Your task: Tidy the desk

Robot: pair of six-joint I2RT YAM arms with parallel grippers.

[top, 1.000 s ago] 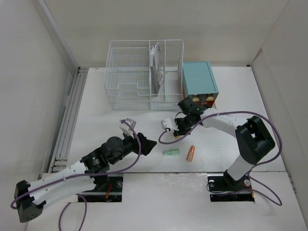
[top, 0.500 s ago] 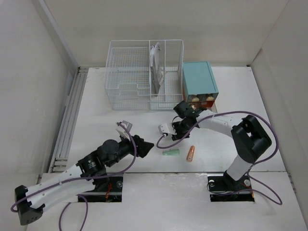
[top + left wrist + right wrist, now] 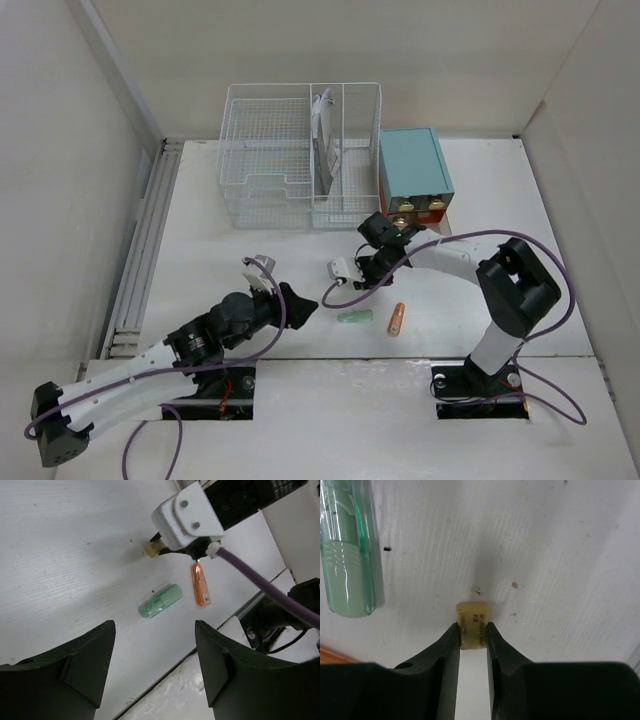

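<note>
Desk (image 3: 200,250) white, matte (faint specks); right hand (image 3: 472,630) pinching small yellowish block (image 3: 472,616); left hand (image 3: 154,630) spread.

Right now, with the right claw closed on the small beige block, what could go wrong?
The right claw pinches the beige block only at its near end, so it may slip or twist out when lifted. The green tube lies close beside them; a sideways move could knock it, and being round it may roll.
</note>
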